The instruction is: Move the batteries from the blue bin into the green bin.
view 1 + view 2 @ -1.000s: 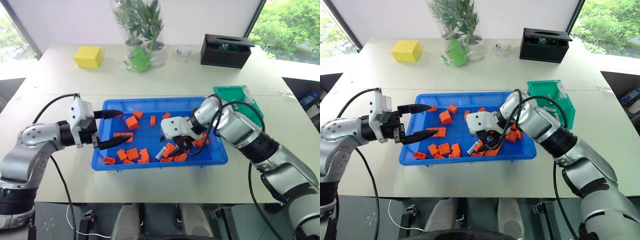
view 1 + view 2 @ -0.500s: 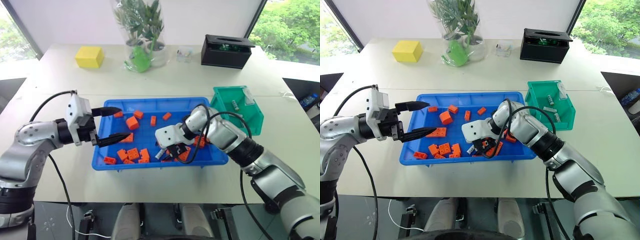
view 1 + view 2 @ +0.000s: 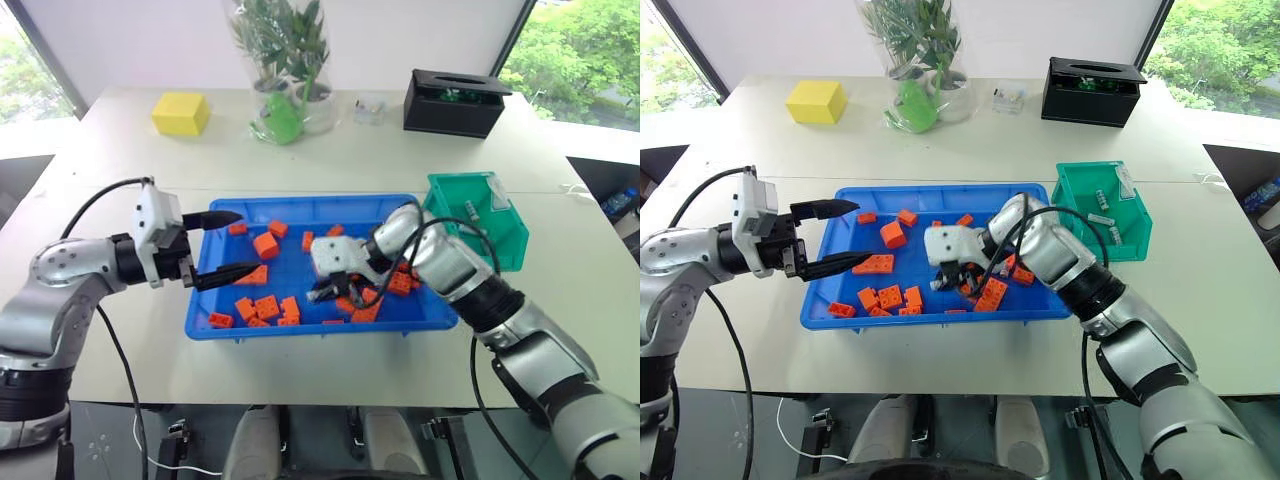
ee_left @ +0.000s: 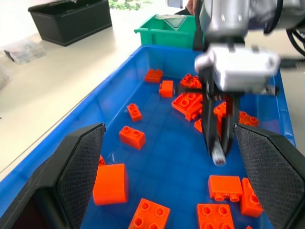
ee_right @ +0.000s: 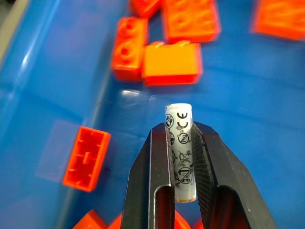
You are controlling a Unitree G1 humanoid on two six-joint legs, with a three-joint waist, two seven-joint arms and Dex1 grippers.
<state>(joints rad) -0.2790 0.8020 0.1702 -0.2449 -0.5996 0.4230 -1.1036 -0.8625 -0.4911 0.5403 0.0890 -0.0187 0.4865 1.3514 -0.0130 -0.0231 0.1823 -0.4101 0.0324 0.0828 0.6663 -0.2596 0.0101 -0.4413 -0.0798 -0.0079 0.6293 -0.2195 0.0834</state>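
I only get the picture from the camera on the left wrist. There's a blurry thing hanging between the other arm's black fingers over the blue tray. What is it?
Observer: A battery, a silvery cylinder with printed symbols, clamped between the right gripper fingers.
Operator: Is it up off the blue bin's floor?
Observer: The right wrist view shows the battery above the blue bin floor, with orange bricks lying beyond it.
Operator: Anything in that green bin yet?
Observer: Yes, the right eye view shows batteries already lying inside the green bin, at least three.
Operator: And my own gripper?
Observer: The left gripper is open and holds nothing, at the bin's left end.
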